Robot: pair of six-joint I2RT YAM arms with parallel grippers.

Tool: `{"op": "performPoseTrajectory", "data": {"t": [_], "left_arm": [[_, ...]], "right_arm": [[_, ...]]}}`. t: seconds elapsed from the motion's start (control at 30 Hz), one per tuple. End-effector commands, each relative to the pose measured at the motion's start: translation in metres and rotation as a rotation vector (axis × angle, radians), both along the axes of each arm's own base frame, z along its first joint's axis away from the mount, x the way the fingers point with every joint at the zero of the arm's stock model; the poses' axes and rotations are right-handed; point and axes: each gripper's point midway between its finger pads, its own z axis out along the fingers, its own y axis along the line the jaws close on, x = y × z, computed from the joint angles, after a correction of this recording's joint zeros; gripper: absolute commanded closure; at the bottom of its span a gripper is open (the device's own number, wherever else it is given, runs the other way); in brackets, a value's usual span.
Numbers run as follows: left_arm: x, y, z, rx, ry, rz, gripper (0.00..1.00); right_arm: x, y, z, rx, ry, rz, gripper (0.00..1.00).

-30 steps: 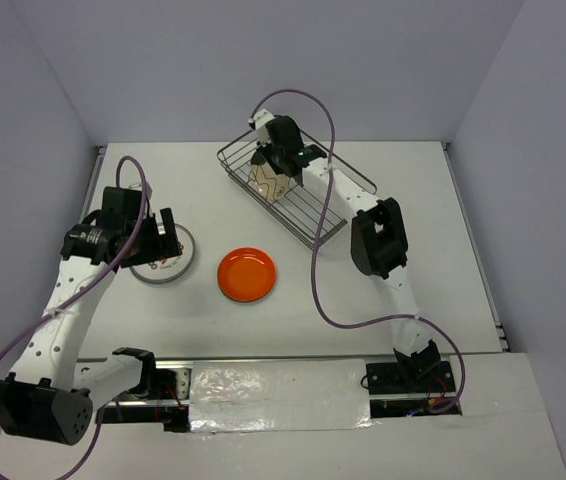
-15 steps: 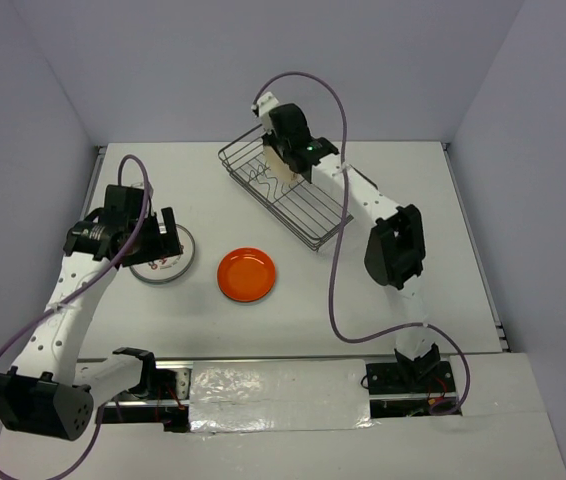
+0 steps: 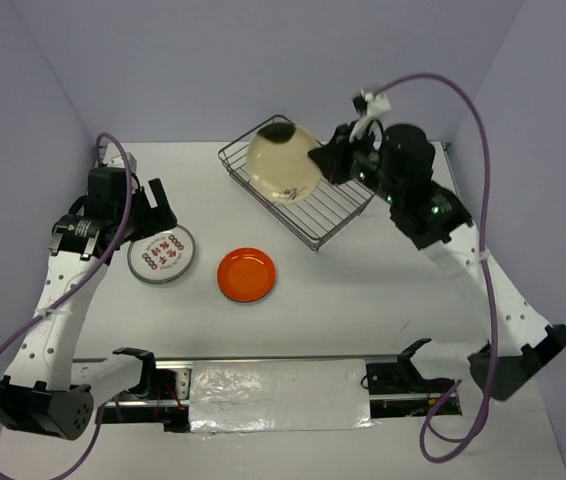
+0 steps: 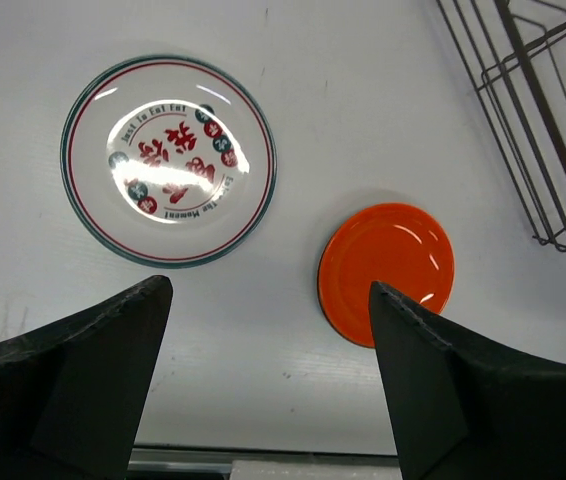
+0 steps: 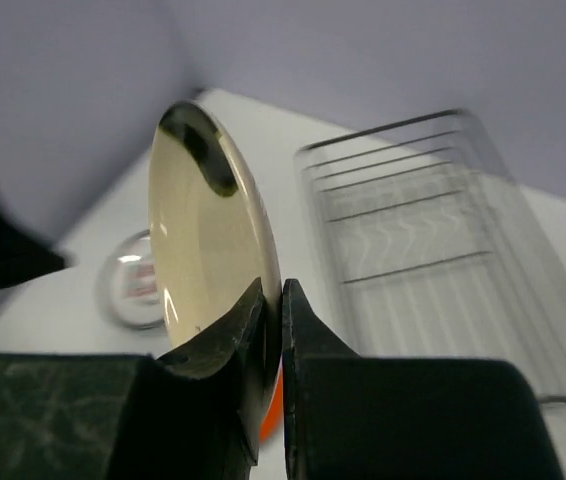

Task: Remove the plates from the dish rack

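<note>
Table (image 3: 413,270) bears orange plate (image 3: 246,274); right jaws pinch cream plate (image 3: 281,161); left jaws wide

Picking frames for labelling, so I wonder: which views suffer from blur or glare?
Right wrist: dish rack smeared by blur, cream plate in the jaws sharp. Left wrist: in focus, glare patches on the white plate and orange plate. Top external: crisp, only soft shadows.

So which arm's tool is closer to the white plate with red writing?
Left. The left tool hangs open right by the white plate; the right tool is far off over the dish rack, pinching a cream plate.
</note>
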Motion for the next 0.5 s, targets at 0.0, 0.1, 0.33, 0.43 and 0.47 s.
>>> {"op": "performPoseTrajectory", "data": {"t": [0.0, 0.1, 0.33, 0.43, 0.47], "left_arm": [[0.015, 0.0, 0.026, -0.018, -0.111, 0.01, 0.07], [0.02, -0.004, 0.025, -0.036, -0.132, -0.002, 0.07], [0.018, -0.015, 0.016, -0.071, -0.12, -0.051, 0.06], [0.014, -0.015, 0.013, -0.061, -0.106, -0.066, 0.03], [0.013, -0.014, 0.012, -0.054, -0.105, -0.068, 0.02]], "right_arm": [[-0.06, 0.074, -0.116, 0.289, 0.494, 0.356, 1.0], [-0.083, 0.072, -0.15, 0.572, 0.574, 0.299, 1.0], [-0.081, 0.035, -0.195, 0.781, 0.541, -0.115, 1.0], [-0.077, 0.038, -0.227, 0.745, 0.609, -0.167, 1.0], [-0.076, 0.04, -0.232, 0.729, 0.614, -0.165, 1.0]]}}
